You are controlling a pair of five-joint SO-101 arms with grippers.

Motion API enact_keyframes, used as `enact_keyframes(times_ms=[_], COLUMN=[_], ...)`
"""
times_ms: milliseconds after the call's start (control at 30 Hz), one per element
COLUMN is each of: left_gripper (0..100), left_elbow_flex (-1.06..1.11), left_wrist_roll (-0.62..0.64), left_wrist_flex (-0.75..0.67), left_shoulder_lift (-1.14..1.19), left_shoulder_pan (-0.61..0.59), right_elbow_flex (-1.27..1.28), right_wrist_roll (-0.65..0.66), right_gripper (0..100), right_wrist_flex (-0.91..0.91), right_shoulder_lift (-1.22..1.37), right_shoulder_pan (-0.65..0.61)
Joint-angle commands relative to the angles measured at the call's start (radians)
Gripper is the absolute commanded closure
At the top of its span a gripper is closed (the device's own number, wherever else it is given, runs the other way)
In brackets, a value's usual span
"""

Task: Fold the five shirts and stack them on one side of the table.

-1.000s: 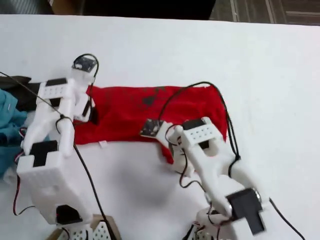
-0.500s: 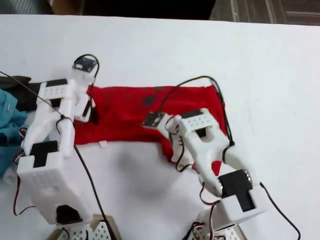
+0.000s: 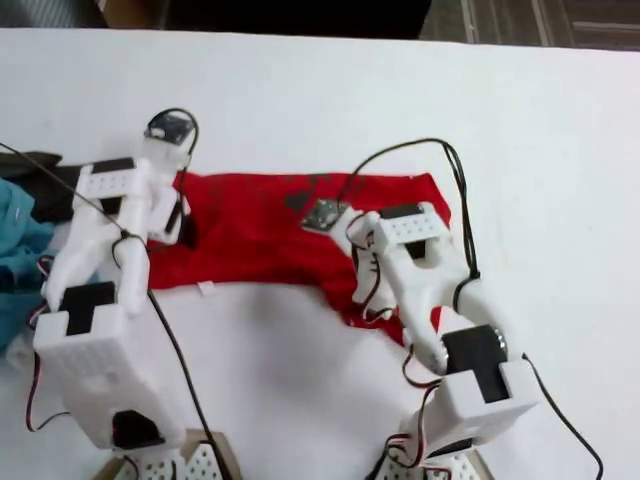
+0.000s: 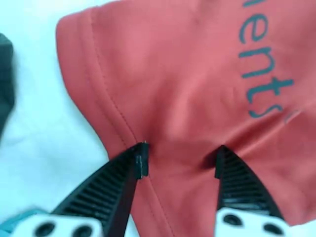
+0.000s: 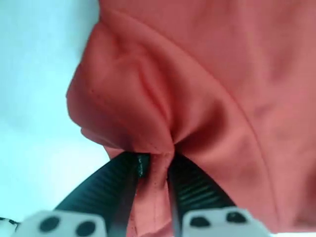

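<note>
A red shirt [image 3: 250, 225] with dark print lies stretched across the middle of the white table [image 3: 300, 100]. My left gripper [image 3: 183, 222] rests on the shirt's left end. In the left wrist view this gripper [image 4: 180, 155] is open, its fingertips pressed on the red shirt [image 4: 197, 74] close to a hemmed edge. My right gripper [image 3: 365, 295] is at the shirt's near right part. It is shut [image 5: 157, 163] on a bunched fold of the red shirt [image 5: 197, 74], which puckers between the fingers.
A teal shirt [image 3: 15, 240] and a dark garment [image 3: 40, 180] lie heaped at the table's left edge, just behind my left arm. Black cables loop over both arms. The far half and the right side of the table are bare white.
My right arm has swung right and away from the near edge, pulling the pinched fold of the red shirt along. The left arm has stayed put.
</note>
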Motion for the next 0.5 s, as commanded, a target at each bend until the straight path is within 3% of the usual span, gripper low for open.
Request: enact_keyframes(times_ms=[0, 467], left_gripper=[76, 76], left_elbow_flex=[0.004, 0.004], left_wrist_roll=[0.008, 0.008], left_wrist_flex=[-0.031, -0.031], left_shoulder_lift=[-0.011, -0.011], left_shoulder_pan=[0.012, 0.012], right_elbow_flex=[0.003, -0.414], right_wrist_roll=[0.011, 0.015], right_gripper=[97.8, 97.8], right_wrist_flex=[0.027, 0.361], right_shoulder_lift=[0.038, 0.045], right_shoulder_pan=[0.001, 0.001])
